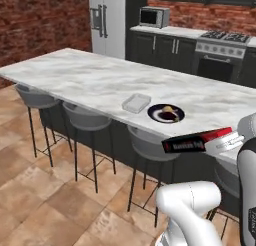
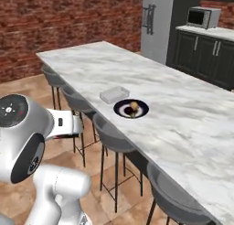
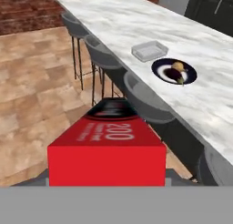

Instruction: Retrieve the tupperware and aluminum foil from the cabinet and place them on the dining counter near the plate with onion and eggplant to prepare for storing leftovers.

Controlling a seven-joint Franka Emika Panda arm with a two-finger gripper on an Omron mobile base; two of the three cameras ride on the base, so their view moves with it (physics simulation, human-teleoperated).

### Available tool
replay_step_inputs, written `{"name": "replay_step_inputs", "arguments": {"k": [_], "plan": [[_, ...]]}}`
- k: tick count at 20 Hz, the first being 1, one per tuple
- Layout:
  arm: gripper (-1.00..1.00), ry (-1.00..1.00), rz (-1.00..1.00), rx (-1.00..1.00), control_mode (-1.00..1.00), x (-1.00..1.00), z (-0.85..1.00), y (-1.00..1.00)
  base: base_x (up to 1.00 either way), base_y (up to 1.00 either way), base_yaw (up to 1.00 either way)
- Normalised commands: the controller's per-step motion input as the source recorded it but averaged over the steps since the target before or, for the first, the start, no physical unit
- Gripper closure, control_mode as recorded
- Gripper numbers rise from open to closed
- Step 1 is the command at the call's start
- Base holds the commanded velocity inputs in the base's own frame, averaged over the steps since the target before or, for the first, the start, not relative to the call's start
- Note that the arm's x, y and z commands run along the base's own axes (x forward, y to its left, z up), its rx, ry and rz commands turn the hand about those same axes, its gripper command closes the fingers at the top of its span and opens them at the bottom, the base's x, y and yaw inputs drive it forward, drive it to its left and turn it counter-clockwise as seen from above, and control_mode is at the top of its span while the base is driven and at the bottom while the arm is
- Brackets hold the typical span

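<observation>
My gripper is shut on the aluminum foil, a long black box with a red end. I hold it level in the air, just off the dining counter's near edge, above the stools. In the hand view the aluminum foil hides the fingertips. On the counter the pale tupperware lies right beside the dark plate. The plate carries the onion and the eggplant.
Grey bar stools line the counter's near side over a tiled floor. Against the brick back wall stand a fridge, a microwave, a stove and dark cabinets.
</observation>
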Motion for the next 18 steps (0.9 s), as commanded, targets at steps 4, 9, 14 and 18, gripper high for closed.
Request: {"name": "replay_step_inputs", "arguments": {"k": [4,9,14,18], "plan": [[1.00,0.00,0.00,0.00,1.00,0.00,0.00,0.00,0.59,0.45,-0.50],[1.00,0.00,0.00,0.00,1.00,0.00,0.00,0.00,0.51,0.09,-0.49],[1.00,0.00,0.00,0.00,1.00,0.00,0.00,0.00,0.55,0.00,-0.48],[1.00,0.00,0.00,0.00,1.00,0.00,0.00,0.00,0.63,0.08,-0.47]]}}
